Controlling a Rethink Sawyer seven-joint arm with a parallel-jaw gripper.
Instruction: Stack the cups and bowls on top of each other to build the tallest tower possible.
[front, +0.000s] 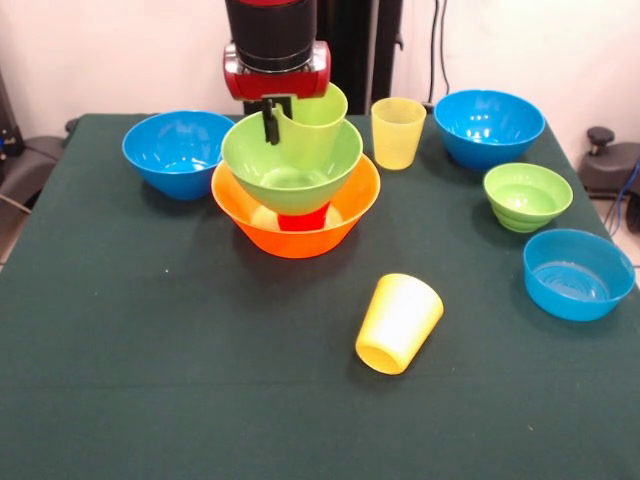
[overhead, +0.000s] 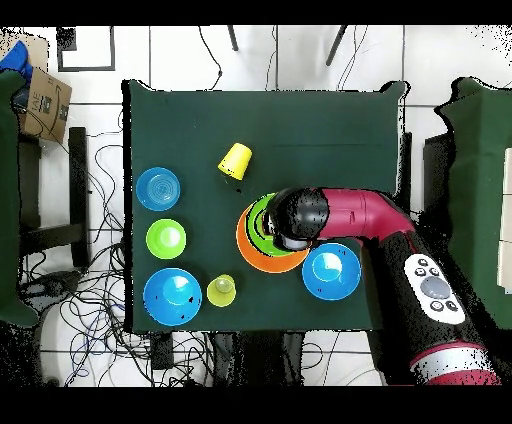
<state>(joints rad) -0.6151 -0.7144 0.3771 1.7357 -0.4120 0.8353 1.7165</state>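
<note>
Dark green tabletop (front: 150, 380), pale wall behind. Nearest the camera, well in front of the tool: bright yellow cup (front: 398, 322) on its side. Farther back, the tower: orange bowl (front: 295, 220), red cup (front: 303, 219) inside, large lime bowl (front: 290, 160) on top. Directly above it, arm vertical, tool (front: 272, 118) clamped on lime cup (front: 318, 122). Probably mid-placement; next, release gently without tipping.

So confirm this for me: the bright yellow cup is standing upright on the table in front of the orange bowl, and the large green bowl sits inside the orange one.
Not quite. The bright yellow cup is not upright: the front view shows it lying on its side on the table, its open mouth turned away from the camera. It does lie in front of the orange bowl, but the large green bowl sits on the red cup, not inside the orange one.
</note>
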